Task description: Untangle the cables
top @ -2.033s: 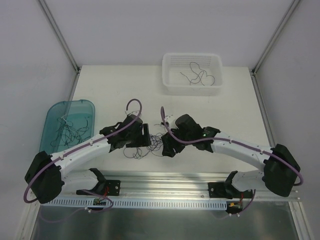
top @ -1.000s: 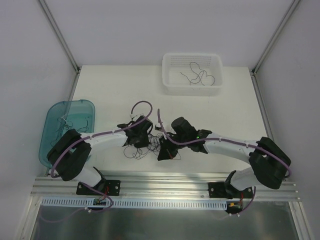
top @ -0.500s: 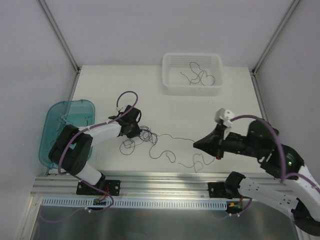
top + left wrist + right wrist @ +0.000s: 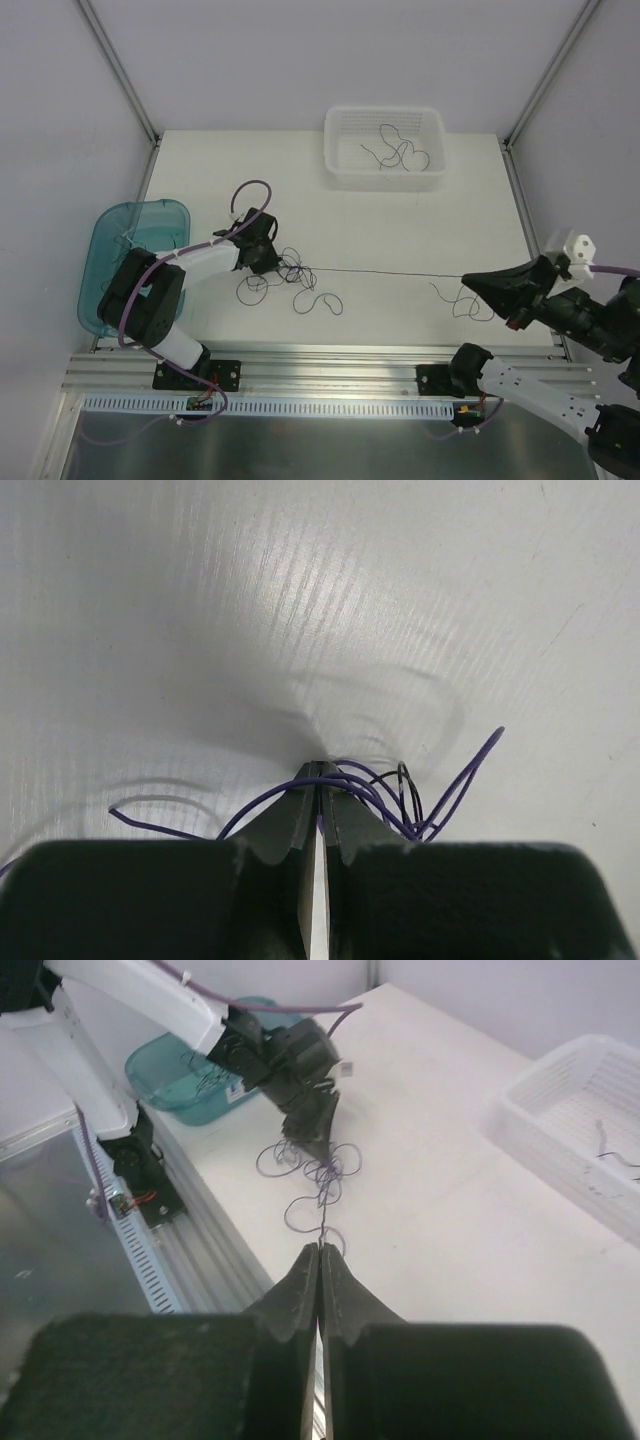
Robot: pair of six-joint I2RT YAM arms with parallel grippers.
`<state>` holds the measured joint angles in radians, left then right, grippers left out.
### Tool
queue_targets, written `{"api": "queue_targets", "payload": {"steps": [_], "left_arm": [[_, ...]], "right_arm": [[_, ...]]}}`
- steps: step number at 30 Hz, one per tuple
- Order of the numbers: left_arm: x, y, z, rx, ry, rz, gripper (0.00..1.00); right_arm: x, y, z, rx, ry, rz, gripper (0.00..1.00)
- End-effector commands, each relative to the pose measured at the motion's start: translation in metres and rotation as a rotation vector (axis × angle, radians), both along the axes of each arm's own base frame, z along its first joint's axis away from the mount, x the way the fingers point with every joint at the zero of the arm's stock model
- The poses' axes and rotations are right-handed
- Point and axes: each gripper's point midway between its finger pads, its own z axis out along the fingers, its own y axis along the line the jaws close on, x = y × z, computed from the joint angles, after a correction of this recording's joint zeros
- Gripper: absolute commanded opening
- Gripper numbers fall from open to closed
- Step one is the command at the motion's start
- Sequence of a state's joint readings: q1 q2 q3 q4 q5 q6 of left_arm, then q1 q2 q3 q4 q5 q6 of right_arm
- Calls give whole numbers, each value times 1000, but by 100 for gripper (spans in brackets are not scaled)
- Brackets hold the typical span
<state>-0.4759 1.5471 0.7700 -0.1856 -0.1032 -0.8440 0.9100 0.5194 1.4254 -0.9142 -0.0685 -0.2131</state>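
The cables (image 4: 290, 278) lie as a curly dark purple clump left of the table's middle. My left gripper (image 4: 271, 262) is pressed down at the clump's left edge, shut on several of its strands (image 4: 372, 785). One thin strand (image 4: 390, 272) runs taut from the clump to my right gripper (image 4: 467, 281), which is shut on it near the right front of the table. A curly loose end (image 4: 455, 300) hangs below that grip. In the right wrist view, the strand (image 4: 322, 1215) leads from my shut gripper (image 4: 319, 1246) to the clump (image 4: 318, 1168).
A white basket (image 4: 384, 182) at the back holds a few loose cables (image 4: 400, 156). A teal tray (image 4: 102, 228) off the table's left edge holds more cables (image 4: 150, 252). An aluminium rail (image 4: 330, 364) runs along the front edge.
My right arm has swung far right and up with a strand, pulling it out straight and taut. The left gripper has stayed on the clump, which has spread and thinned.
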Motion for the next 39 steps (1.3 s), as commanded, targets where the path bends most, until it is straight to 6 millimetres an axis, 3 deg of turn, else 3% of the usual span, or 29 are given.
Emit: {"api": "queue_targets", "payload": {"steps": [1,4,7,9,14,15,16,19,20,24,28,33,34,36,38,39], "left_arm": [[-21,41,-31,138,116,34,0],[-17,51,-31,144,119,56,0],[-12,53,-26,142,106,62,0],[-10,53,-20,142,89,58,0],[-19,58,-18,146,83,59,0],[-20,53,-13,117,74,50,0],[-22,51,-12,99,75,42,0],[-22,36,8,34,25,-11,3],[-21,31,21,13,-18,-37,5],[-25,25,50,-41,-117,-67,13],[-37,21,70,-100,-183,-109,40],[-53,2,100,-197,-270,-208,71],[-58,-6,103,-209,-277,-242,80],[-64,-15,107,-217,-290,-284,82],[-72,-28,107,-186,-297,-353,82],[-73,-33,105,-166,-297,-379,81]], "right_arm": [[-7,-50,56,139,-157,-134,1],[-3,-69,61,141,-170,-205,1],[4,-67,46,117,-127,-225,1],[11,-78,41,135,-110,-298,1],[18,-127,48,249,-126,-486,1],[19,-126,46,249,-114,-485,1],[22,-119,39,227,-93,-467,1],[36,-67,4,89,19,-372,1],[42,-46,-21,10,61,-355,1],[62,11,-75,-97,159,-322,1],[81,46,-136,-233,269,-366,2],[102,58,-198,-380,376,-461,16],[107,53,-212,-409,416,-504,26],[114,46,-235,-449,502,-592,36],[118,34,-246,-481,553,-664,52],[118,34,-252,-500,573,-685,65]]}}
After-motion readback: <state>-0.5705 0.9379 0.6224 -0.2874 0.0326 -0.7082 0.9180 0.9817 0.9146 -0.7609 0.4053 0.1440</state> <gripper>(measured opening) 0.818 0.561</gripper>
